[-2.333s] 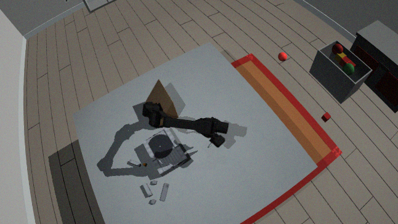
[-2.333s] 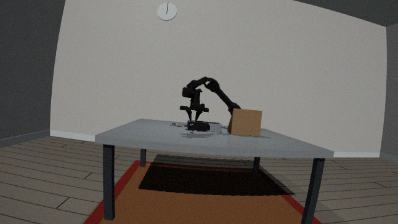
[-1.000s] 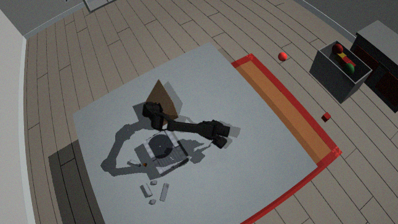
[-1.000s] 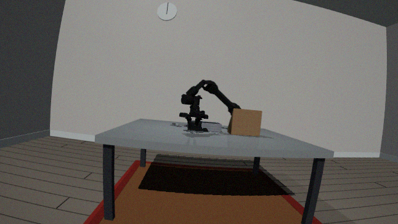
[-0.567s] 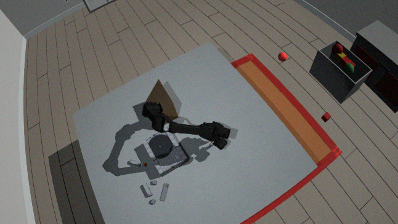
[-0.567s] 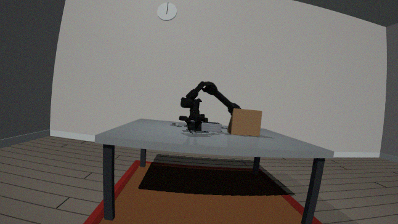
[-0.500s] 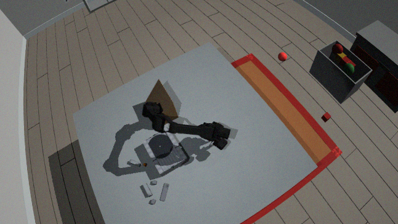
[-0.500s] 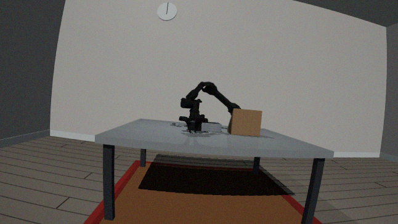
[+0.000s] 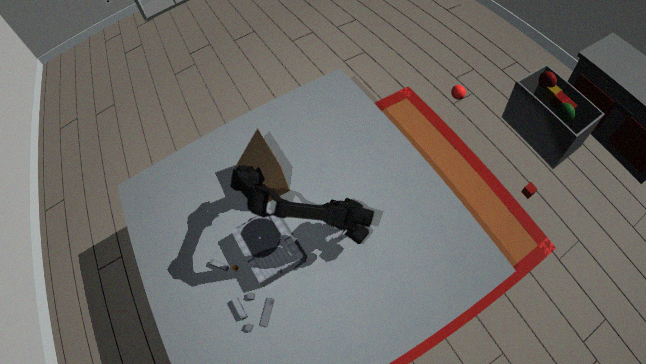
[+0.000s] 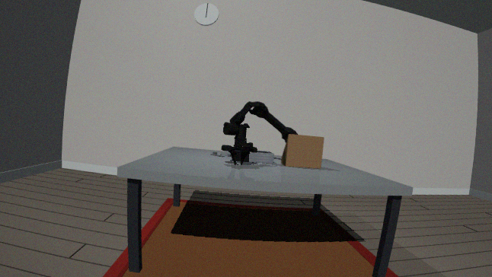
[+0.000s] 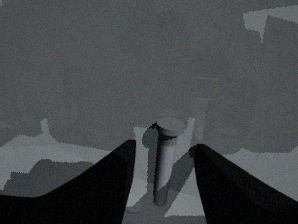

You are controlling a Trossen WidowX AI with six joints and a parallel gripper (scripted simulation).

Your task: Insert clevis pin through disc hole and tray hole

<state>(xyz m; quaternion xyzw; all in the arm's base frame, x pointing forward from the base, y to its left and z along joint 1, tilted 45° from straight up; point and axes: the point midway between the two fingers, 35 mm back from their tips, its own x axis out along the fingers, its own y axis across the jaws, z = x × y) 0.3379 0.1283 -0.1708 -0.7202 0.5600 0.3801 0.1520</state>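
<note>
The steel pin (image 11: 165,162) appears to lie on the table, its round head pointing away from the wrist camera. My gripper (image 11: 165,149) (image 10: 239,163) is open, its two dark fingers low over the table on either side of the pin's shaft. Gaps show between the shaft and both fingers, and the head lies just beyond the fingertips. The wide disc (image 9: 260,237) looks dark in shadow and lies flat in the rimmed tray (image 9: 274,261) (image 10: 263,157), beside the arm. The tray's pin hole cannot be made out.
A brown box (image 9: 262,160) (image 10: 305,151) stands near the arm's base. Small grey blocks (image 9: 237,310) (image 9: 267,312) lie on the table past the tray. A thin grey piece (image 9: 218,265) and a small orange piece (image 9: 235,268) lie beside the tray.
</note>
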